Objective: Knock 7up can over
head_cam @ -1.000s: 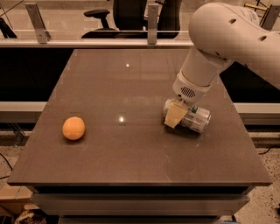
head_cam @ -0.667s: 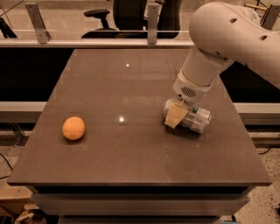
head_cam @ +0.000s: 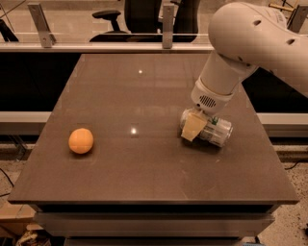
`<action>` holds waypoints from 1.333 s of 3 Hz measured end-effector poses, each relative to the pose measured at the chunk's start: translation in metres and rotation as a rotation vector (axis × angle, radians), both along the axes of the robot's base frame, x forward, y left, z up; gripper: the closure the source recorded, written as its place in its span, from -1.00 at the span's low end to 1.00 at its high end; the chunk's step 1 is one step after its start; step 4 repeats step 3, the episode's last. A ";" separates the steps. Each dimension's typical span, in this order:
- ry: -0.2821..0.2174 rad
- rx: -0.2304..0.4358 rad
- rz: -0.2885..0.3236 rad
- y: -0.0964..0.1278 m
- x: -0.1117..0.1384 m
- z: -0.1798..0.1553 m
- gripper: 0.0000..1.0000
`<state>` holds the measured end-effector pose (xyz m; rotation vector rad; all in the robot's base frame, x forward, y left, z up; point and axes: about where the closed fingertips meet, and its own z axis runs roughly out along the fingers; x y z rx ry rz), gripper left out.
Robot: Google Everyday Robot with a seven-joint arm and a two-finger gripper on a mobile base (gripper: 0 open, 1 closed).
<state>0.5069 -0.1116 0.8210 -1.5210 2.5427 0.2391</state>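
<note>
Tool (head_cam: 194, 127) unmoved, over 7up can (head_cam: 219, 131) lying on side.

I am looking down on the dark brown bench (head_cam: 144, 182), where the 7up can (head_cam: 219, 130) is lying on its side in the right half, its length running roughly left to right. My gripper (head_cam: 193, 127) is reaching down from the upper right on the white arm (head_cam: 250, 43) and is pressing against the can's left end, covering part of it. An orange (head_cam: 81, 141) is resting well apart on the left. An office chair (head_cam: 139, 12) is standing beyond the bench.
</note>
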 end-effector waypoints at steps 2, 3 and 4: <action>-0.003 -0.001 0.001 0.000 -0.001 0.001 -1.00; -0.003 -0.001 0.001 0.000 -0.001 0.001 -1.00; -0.003 -0.001 0.001 0.000 -0.001 0.001 -1.00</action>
